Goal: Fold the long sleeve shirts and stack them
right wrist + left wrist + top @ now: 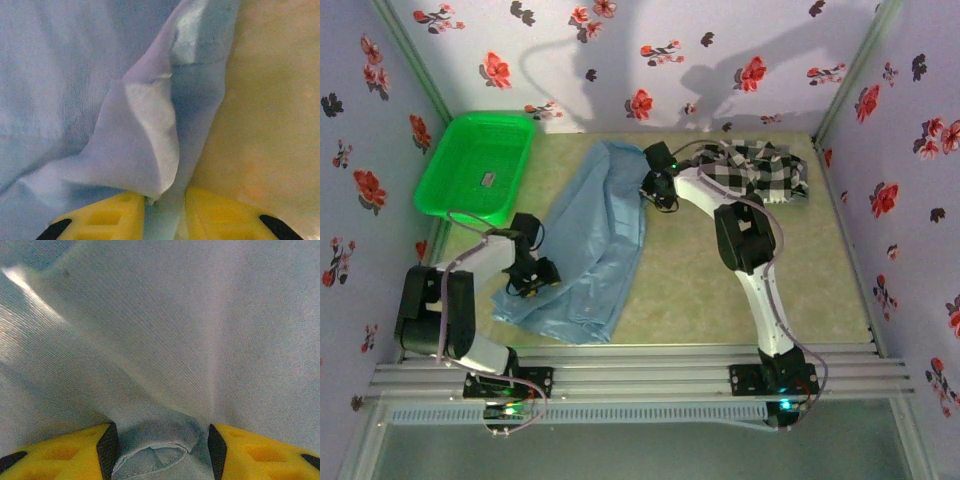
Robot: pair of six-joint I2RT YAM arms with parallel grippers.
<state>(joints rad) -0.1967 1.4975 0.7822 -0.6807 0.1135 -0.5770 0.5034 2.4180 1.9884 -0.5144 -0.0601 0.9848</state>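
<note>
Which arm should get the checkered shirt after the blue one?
Right, probably. The right gripper is part open over the light blue shirt at its far edge, beside the checked shirt; the left gripper is open over its near-left edge, farther away.

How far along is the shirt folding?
Nothing stacked yet. In hand: nothing; left gripper part open at the blue shirt's near edge, right gripper at its far edge. To do: fold that shirt, then the checked shirt, crumpled at far right, then stack.

Rumpled blue shirt (592, 235) mid-table; checked shirt (765, 170) far-right
</note>
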